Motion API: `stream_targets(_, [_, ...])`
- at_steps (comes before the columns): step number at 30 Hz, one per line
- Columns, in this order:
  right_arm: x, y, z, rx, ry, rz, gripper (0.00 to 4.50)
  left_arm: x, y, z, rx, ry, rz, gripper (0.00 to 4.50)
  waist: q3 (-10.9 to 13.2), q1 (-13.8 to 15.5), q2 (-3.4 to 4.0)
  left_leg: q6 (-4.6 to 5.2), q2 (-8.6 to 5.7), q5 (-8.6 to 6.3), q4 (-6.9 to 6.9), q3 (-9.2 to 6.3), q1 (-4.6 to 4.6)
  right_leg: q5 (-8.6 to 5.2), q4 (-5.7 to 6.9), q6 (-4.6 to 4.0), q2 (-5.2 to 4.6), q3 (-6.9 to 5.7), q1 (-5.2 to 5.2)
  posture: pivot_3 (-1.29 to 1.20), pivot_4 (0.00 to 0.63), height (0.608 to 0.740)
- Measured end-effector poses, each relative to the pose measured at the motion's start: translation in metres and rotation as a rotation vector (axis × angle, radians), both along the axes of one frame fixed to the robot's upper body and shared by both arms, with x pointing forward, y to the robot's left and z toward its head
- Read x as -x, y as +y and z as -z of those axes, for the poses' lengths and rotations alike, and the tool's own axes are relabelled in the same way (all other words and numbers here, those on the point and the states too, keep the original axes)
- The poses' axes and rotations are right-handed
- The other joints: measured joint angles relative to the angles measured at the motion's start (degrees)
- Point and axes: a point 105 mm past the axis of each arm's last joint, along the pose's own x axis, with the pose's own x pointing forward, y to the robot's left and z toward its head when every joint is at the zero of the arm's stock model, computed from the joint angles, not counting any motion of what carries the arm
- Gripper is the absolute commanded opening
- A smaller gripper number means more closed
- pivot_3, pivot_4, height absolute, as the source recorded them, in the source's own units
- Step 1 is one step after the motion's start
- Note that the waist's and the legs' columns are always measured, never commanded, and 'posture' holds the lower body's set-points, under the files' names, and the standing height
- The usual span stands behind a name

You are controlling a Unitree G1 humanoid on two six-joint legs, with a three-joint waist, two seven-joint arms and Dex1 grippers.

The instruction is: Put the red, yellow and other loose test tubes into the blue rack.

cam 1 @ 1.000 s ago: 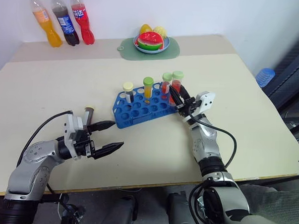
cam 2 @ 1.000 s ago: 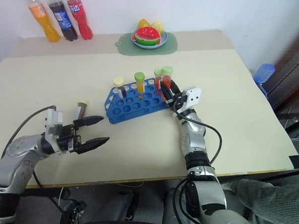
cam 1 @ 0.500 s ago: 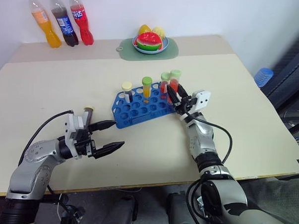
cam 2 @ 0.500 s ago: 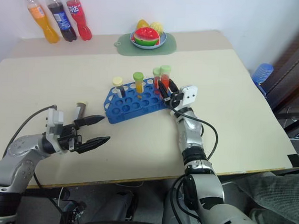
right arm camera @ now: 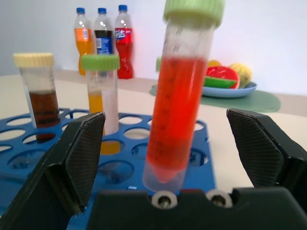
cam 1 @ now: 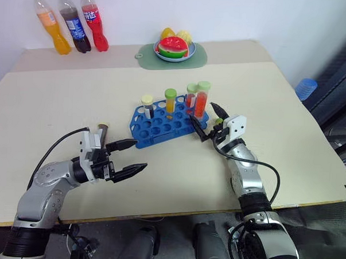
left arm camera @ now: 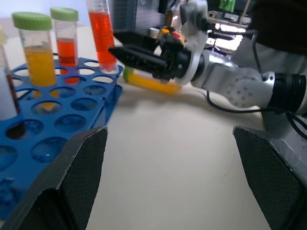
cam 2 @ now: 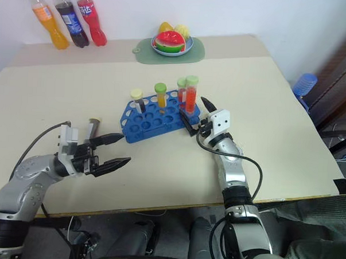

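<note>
the right gripper (cam 1: 201,111) has its two fingers spread wide at the right end of the blue rack (cam 1: 161,129), with the red tube (right arm camera: 180,96) standing between them but touched by neither. the tube sits in a corner hole, leaning a little, its tip down through the grid; the spread fingers suggest a release, leaving the hole to hold the tube up. three more tubes stand in the back row: a dark cream-capped tube (cam 1: 147,106), a yellow green-capped tube (cam 1: 171,102) and a second red tube (cam 1: 190,97).

two loose ones seem left. a yellow tube (left arm camera: 151,84) lies on its side on the table (cam 1: 277,111), just past the rack's end and under the right gripper, so that arm is the handy one for it. a brown tube (cam 1: 103,132) lies just beside the left hand, outside its grasp. the left gripper (cam 1: 140,155) hovers low over the table near the rack's left end, its fingers apart and empty, pointing toward the rack, probably waiting clear of the work.
</note>
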Motion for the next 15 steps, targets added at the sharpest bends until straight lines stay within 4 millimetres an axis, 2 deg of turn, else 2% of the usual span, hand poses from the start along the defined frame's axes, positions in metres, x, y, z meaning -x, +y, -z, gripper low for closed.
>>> stream_targets(7, [0.011, -0.001, -0.010, 0.012, 0.170, -0.120, 4.45, -0.003, 0.000, 0.002, 0.008, 0.011, 0.011, 4.33, 0.01, 0.21, -0.01, 0.18, 0.00, -0.10, 0.01, 0.00, -0.02, 0.00, -0.02, 0.00, -0.01, 0.00, 0.00, 0.00, 0.150, 0.740])
stream_targets(15, [-0.008, 0.001, -0.038, 0.019, 0.246, -0.152, 4.45, -0.003, -0.007, 0.006, 0.017, 0.019, 0.030, 4.33, 0.01, 0.21, -0.01, 0.19, 0.00, -0.11, 0.00, 0.01, -0.04, 0.00, -0.08, 0.00, -0.03, -0.02, 0.00, 0.00, 0.150, 0.740])
